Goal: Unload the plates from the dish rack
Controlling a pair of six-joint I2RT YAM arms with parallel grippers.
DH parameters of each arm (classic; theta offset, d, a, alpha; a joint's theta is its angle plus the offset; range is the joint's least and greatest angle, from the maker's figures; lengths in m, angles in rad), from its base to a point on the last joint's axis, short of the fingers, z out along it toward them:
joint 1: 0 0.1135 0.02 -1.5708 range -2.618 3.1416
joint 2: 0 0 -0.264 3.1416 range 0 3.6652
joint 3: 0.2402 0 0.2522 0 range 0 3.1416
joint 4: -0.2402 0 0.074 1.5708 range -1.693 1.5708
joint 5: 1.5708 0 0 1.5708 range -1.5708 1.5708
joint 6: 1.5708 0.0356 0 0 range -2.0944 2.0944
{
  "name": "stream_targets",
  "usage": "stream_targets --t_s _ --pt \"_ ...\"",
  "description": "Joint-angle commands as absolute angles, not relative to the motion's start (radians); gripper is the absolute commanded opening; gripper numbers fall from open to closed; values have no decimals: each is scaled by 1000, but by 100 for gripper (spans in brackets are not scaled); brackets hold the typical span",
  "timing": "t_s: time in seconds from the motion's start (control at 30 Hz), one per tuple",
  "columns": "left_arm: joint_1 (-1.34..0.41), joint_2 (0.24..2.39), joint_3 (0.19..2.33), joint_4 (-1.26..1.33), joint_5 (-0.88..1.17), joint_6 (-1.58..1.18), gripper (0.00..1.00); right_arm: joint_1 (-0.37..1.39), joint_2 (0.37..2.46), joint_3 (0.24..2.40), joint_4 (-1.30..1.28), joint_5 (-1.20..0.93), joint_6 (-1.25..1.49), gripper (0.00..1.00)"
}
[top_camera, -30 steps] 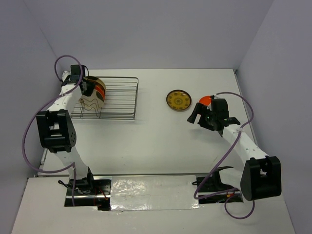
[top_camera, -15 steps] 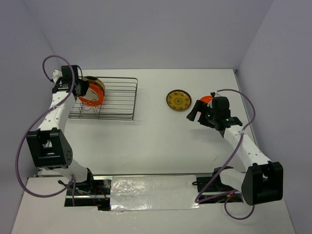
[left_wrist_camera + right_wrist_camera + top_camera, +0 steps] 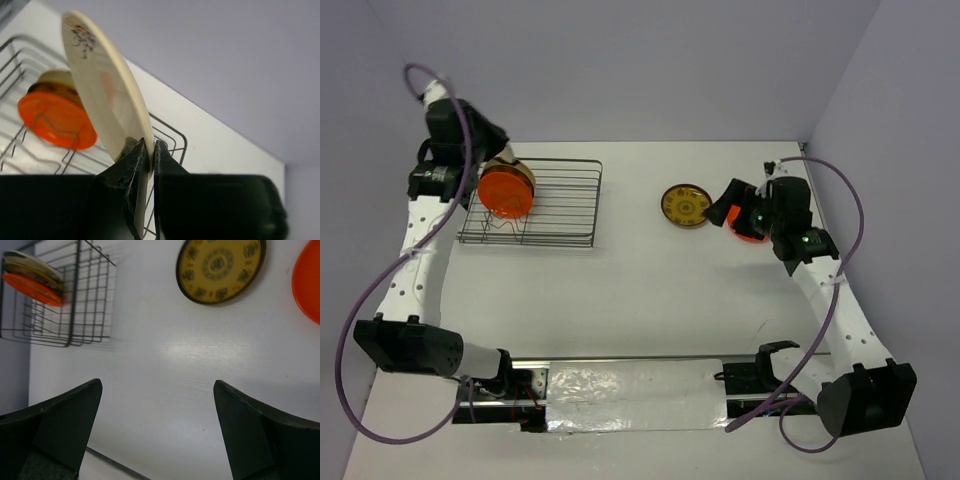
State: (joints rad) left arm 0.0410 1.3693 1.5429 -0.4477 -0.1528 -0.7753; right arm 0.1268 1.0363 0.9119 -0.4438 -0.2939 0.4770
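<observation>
My left gripper (image 3: 150, 150) is shut on the rim of a glossy beige plate (image 3: 105, 90) and holds it on edge above the dish rack (image 3: 172, 135). In the top view this gripper (image 3: 488, 148) is over the rack's (image 3: 565, 205) left end and hides most of the held plate. An orange-red plate (image 3: 506, 192) stands in the rack, with a tan-rimmed one (image 3: 57, 76) behind it. A yellow-gold patterned plate (image 3: 685, 205) and an orange-red plate (image 3: 748, 228) lie on the table. My right gripper (image 3: 722, 205) is open and empty above them; the wrist view (image 3: 157, 430) shows bare table between its fingers.
Grey walls close in the table at the back and on both sides. The rack stands at the far left. Purple cables loop from both arms. A foil-covered strip (image 3: 630, 395) runs along the near edge between the arm bases.
My left arm has risen and pulled the beige plate up out of the rack, uncovering the orange-red plate. My right gripper has risen higher above the table.
</observation>
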Motion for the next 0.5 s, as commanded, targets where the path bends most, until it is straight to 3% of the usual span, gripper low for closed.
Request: stream_targets --t_s 0.0,0.13,0.27,0.33,0.47 --pt "-259 1407 1701 -402 -233 -438 0 130 997 1070 -478 -316 508 100" --pt "-604 1430 1611 -371 -413 -79 0 85 979 1239 -607 -305 549 100" --pt "-1043 1407 1355 -147 -592 294 0 15 884 1232 -595 -379 557 100" --pt "-1161 1410 1215 -30 -755 444 0 11 896 1264 -685 -422 497 99" --pt "-1345 1448 1146 52 -769 543 0 26 954 1226 -811 -489 393 94"
